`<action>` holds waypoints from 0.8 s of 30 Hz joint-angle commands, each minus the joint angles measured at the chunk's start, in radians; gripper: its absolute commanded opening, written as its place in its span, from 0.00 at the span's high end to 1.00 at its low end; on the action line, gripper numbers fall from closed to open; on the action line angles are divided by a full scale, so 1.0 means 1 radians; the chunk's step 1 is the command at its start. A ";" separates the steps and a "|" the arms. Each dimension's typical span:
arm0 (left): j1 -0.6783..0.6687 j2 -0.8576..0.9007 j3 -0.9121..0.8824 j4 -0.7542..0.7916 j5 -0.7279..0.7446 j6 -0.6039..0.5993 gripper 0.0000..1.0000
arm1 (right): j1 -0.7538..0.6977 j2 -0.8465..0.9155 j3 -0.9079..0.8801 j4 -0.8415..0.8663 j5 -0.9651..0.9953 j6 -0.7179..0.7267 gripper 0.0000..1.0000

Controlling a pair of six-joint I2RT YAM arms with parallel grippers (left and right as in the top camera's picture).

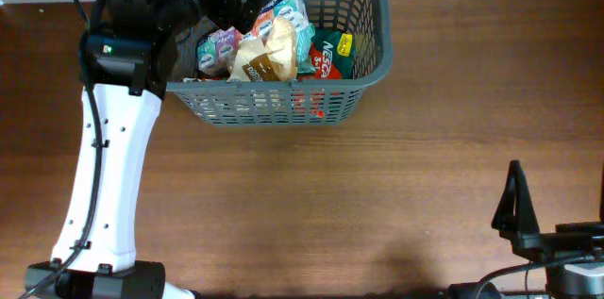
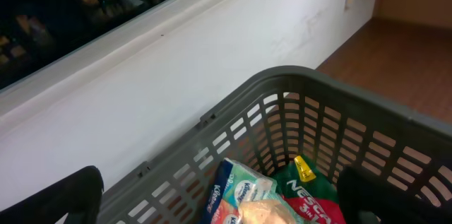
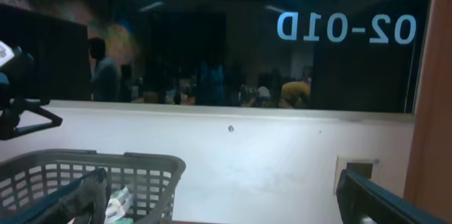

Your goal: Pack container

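Overhead, a large dark grey slotted plastic basket [image 1: 373, 63] of colourful packets [image 1: 274, 40] is seen beneath the left gripper's [image 2: 219, 199] spread, empty fingers; the right gripper [image 3: 229, 196] is spread too. Packing is judged done; withdrawal is required.

packets [image 1: 269, 46] in container [image 1: 247, 107], container on table [image 1: 377, 207]

— The container [image 1: 376, 25]?
— Matt grey plastic. The packets [image 1: 269, 49] inside are glossy film.
— And the bench [image 1: 377, 195]?
— Smooth brown wood grain, faint sheen. The left arm [image 1: 104, 176] has a smooth white casing.
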State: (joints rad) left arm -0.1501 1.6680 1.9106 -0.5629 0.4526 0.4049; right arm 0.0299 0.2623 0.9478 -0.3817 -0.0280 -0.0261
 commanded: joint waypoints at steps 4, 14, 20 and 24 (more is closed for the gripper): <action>0.002 -0.011 0.014 0.002 -0.004 0.013 0.01 | 0.008 -0.055 -0.156 0.052 -0.054 0.001 0.01; 0.002 -0.011 0.014 0.002 -0.004 0.013 0.01 | 0.008 -0.184 -0.615 0.345 -0.096 0.001 0.01; 0.002 -0.011 0.014 0.002 -0.004 0.013 0.01 | 0.008 -0.191 -0.756 0.356 -0.092 0.001 0.01; 0.002 -0.011 0.014 0.002 -0.004 0.013 0.01 | 0.008 -0.210 -0.840 0.357 -0.096 0.001 0.01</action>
State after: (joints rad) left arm -0.1501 1.6680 1.9106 -0.5632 0.4522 0.4046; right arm 0.0299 0.0792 0.1566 -0.0292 -0.1078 -0.0269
